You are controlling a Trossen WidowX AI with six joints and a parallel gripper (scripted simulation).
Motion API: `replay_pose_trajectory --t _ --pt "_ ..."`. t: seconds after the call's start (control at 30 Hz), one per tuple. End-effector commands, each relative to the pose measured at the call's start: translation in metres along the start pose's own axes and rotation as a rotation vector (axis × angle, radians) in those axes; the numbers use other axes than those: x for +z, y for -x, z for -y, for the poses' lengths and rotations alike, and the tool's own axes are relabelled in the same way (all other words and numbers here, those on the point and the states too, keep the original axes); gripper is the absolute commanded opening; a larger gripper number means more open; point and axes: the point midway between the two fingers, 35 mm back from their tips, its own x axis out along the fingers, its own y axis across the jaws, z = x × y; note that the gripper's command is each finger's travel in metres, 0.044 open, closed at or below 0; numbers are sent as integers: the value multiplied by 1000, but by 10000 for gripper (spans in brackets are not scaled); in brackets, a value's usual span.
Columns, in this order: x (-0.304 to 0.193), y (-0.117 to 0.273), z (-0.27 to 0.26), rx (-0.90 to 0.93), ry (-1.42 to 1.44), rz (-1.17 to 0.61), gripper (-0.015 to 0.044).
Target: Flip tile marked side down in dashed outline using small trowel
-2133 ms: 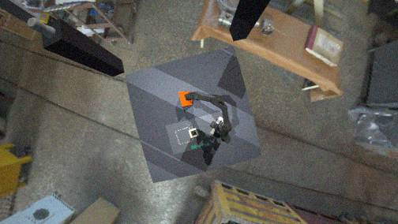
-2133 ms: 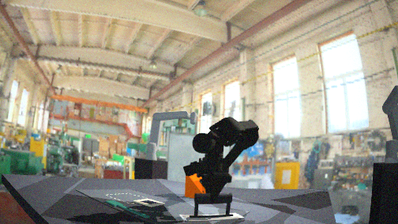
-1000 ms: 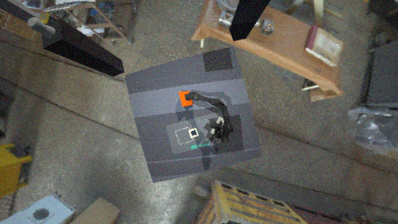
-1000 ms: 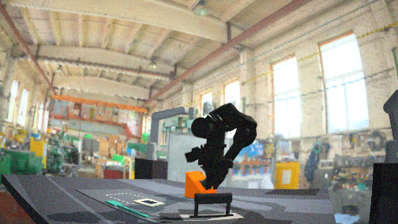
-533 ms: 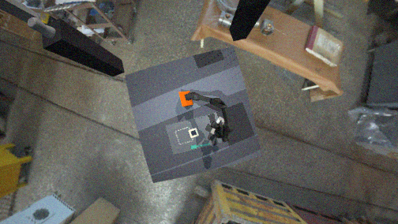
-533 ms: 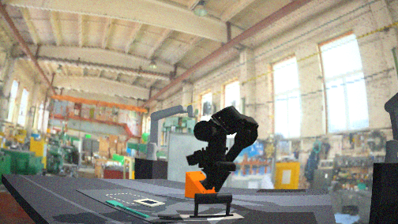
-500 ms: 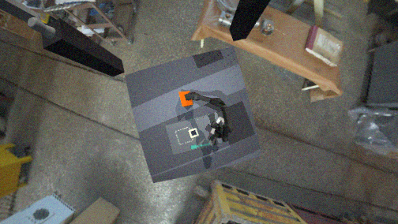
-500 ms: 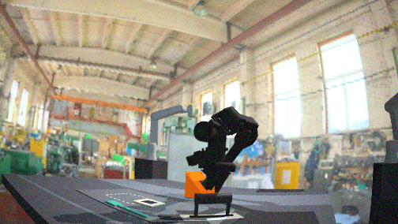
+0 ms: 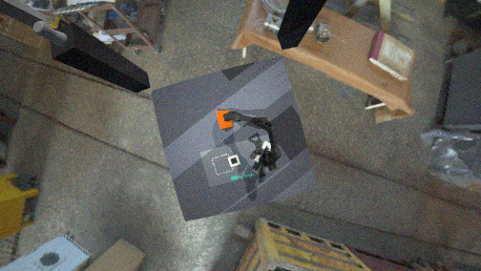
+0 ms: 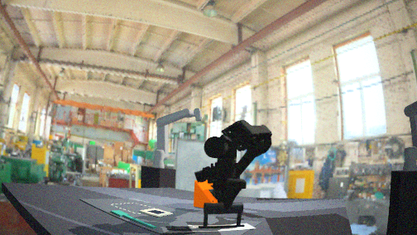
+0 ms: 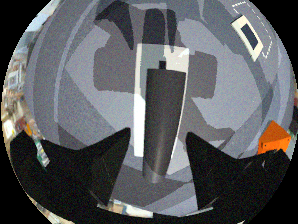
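The trowel, a pale flat blade with a dark bridge-shaped handle, rests blade down on the table. My gripper is open just above it, its fingertips on either side of the handle in the wrist view, with nothing gripped. The tile, cream with a dark square marking facing up, lies flat at the side of the dashed outline nearer the trowel. The outline is on the grey mat. Whether the fingertips touch the handle is hidden.
A teal strip lies along the mat's edge near the tile. An orange block stands beside the arm's base. Dark shadows cross the patterned table.
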Motion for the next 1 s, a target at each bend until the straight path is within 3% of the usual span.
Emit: replay_pose_trajectory --t 0.0,0.1,0.3,0.97 --pt "-2 -6 1 2 -1 1 270" --pt "-2 -8 1 3 -1 0 270" --pt "-2 -8 1 3 -1 0 132" --pt "-2 -8 1 3 -1 0 130"
